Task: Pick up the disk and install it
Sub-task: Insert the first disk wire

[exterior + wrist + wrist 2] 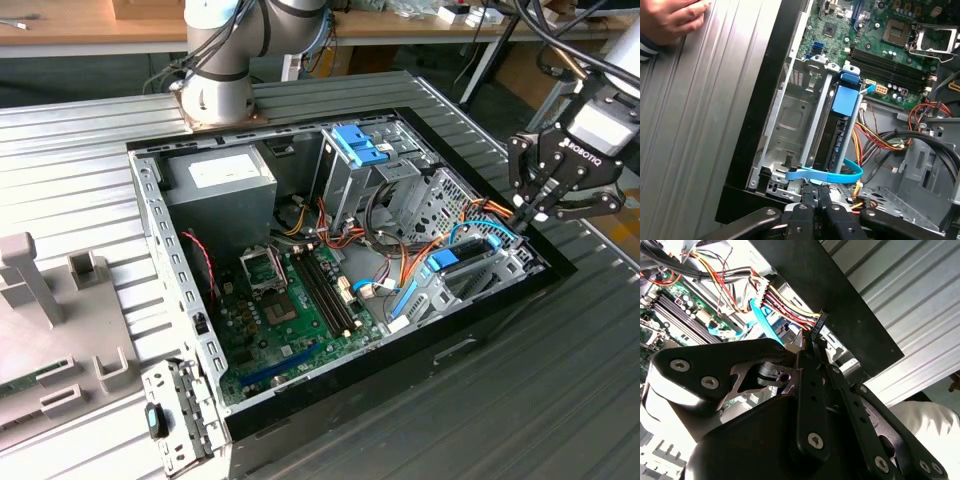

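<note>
Gripper (522, 225) fingers are drawn together, and in the second wrist view they pinch the black power connector (819, 322) on its bundle of yellow, red and black wires. The gripper hangs over the computer case (560, 265) at its near corner on the exterior view's right, just inside the black rim. Room is tight there: the case wall lies just beside the fingers on one side, and orange and black cables crowd the other.

Below the fingertips stands the drive cage (790, 115). The disk (837, 135) sits on edge in it, clipped in its blue frame, in the bay farther from the case wall. The bay next to the wall is open. A blue data cable (827, 175) loops across the cage's end, between the gripper and the disk.

Past the cage's far end lies the motherboard (290, 300), well apart from the gripper. Outside the rim the ribbed metal table (580, 380) gives open space, and a person's hand (670, 17) rests on it in the first wrist view, well apart from the cage.
</note>
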`<state>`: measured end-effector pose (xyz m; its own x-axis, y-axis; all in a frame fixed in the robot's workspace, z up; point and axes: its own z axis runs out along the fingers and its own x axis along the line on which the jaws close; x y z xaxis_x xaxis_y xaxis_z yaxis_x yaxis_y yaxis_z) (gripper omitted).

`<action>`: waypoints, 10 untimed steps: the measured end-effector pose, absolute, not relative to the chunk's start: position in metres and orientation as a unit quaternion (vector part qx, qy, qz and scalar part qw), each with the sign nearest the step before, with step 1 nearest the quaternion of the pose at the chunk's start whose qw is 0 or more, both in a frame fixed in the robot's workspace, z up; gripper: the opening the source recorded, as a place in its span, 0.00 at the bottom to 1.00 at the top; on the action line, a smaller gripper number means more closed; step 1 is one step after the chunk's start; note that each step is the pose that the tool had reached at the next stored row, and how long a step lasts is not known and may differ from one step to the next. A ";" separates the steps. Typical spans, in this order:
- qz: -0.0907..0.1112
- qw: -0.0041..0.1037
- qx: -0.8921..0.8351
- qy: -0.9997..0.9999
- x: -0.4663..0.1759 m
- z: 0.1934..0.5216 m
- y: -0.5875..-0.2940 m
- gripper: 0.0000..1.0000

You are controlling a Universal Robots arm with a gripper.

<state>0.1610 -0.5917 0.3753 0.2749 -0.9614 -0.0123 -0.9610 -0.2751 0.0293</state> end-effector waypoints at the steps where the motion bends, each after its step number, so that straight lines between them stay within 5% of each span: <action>1: -0.014 0.008 0.798 -0.602 0.160 0.375 -0.592 0.16; 10: -0.013 0.007 0.794 -0.608 0.143 0.375 -0.594 0.16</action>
